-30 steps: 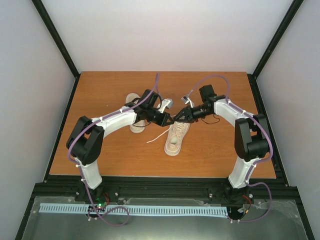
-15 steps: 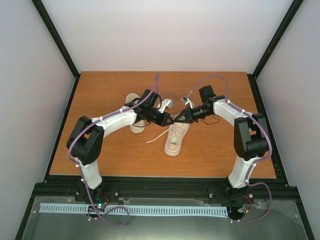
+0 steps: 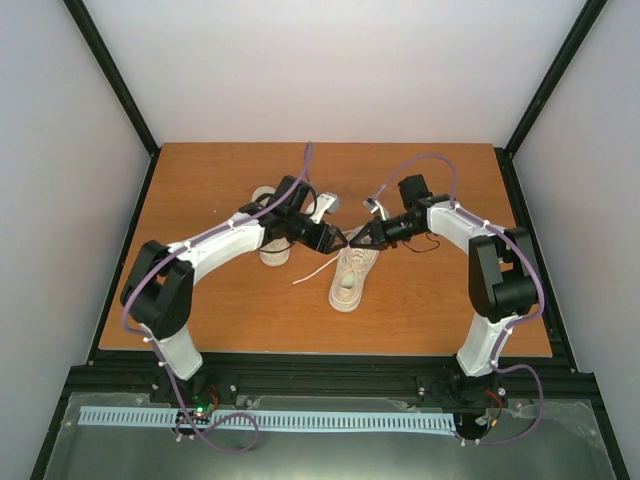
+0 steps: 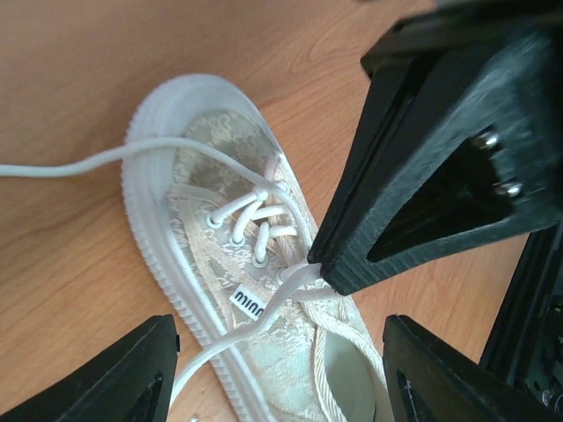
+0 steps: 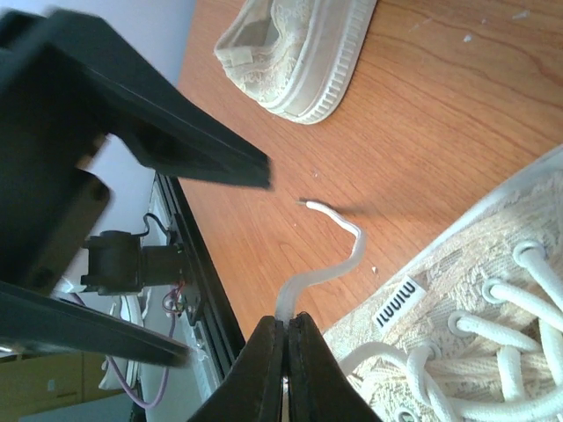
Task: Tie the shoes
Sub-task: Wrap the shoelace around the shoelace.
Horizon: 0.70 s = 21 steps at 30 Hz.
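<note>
Left arm: our left arm reaches in over the table from the left, and its elbow has swung further left than it was a second ago.
Left gripper: the left gripper hangs over the middle shoe with its fingers spread wide and nothing between them. A moment back they were closed at this same spot, so we read this as a release.
Far shoe: the far shoe lies left of centre, partly under our left arm. We cannot tell how its laces lie.
Lace: one white lace trails off the toe to the left onto the bare wood. A second strand runs from the top eyelets down the shoe's side.
Near shoe: the near shoe sits in the middle of the table, heel toward us and toe away. It is laced through the eyelets, but we see no knot and no bow.
Right gripper: the right gripper has pressed its fingers together on that second strand, right at the top eyelets, with the short free end poking out beyond the tips.
What changed: the strand has passed from our left side to our right.
What it means: we judge the tying barely begun. The left is now free to fetch the trailing lace, so we can cross the two.
</note>
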Motion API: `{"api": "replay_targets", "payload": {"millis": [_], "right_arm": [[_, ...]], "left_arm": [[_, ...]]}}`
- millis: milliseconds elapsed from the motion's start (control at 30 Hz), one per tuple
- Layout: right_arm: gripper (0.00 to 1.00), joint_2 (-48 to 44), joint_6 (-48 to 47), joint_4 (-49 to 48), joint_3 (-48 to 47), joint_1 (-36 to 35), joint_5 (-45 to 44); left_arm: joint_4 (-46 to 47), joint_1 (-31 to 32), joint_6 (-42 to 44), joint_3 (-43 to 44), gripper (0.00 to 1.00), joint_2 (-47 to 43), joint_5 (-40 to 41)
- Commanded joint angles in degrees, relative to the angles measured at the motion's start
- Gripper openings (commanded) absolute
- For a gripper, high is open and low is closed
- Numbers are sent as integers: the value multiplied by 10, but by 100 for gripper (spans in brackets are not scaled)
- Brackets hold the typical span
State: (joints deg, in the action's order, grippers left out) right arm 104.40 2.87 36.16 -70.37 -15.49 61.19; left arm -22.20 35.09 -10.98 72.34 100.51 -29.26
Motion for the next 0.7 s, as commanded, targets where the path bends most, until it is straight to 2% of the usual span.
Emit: {"api": "replay_targets", "payload": {"millis": [0,100,300,533,667], "right_arm": [[3,-30,-2,-6,17,-4,-5],[3,-42,-2,-7,25,-3,-10],[3,-57,2,-8,38,-3,-10],[3,-73,2,-12,48,-3,-16],[3,-76,7,-18,56,-3,-14]], "left_arm": [[-15,-32,23,0,67,-58,24],[-27,-55,44,18,65,-50,33],[-128,-57,96,154,58,92,74],[-200,-54,167,277,59,207,52],[-224,-46,206,316,61,246,61]]}}
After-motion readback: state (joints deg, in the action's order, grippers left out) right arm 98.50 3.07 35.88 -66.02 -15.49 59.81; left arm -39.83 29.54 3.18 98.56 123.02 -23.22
